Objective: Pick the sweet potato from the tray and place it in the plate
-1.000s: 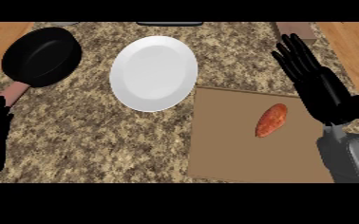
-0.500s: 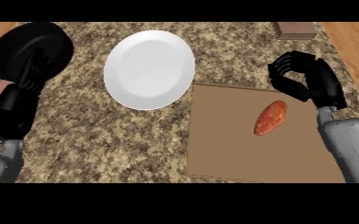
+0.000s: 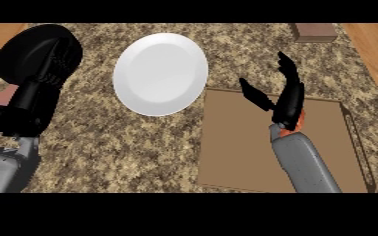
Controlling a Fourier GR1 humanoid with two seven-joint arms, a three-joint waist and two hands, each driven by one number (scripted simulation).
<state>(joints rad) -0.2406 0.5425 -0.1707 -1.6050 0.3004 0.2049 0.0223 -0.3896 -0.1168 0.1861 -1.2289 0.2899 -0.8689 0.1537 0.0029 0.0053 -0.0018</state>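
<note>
The white plate (image 3: 161, 74) lies on the speckled counter, left of the brown tray (image 3: 236, 150). The orange sweet potato (image 3: 301, 123) lies on the tray, and only a sliver of it shows beside my right wrist. My right hand (image 3: 288, 100) is over it, open, with its fingers straight and pointing away and its thumb spread to the left. I cannot tell whether it touches the sweet potato. At the left edge my left hand (image 3: 46, 82) stands open with its fingers up, holding nothing.
A black pan (image 3: 26, 47) sits at the far left, partly behind my left hand. A small brown block (image 3: 316, 32) lies at the counter's back right. Wooden edges show at both far corners.
My right hand has moved left over the sweet potato, straightened its fingers and now hides most of it. My left hand has come further up in front of the pan.
</note>
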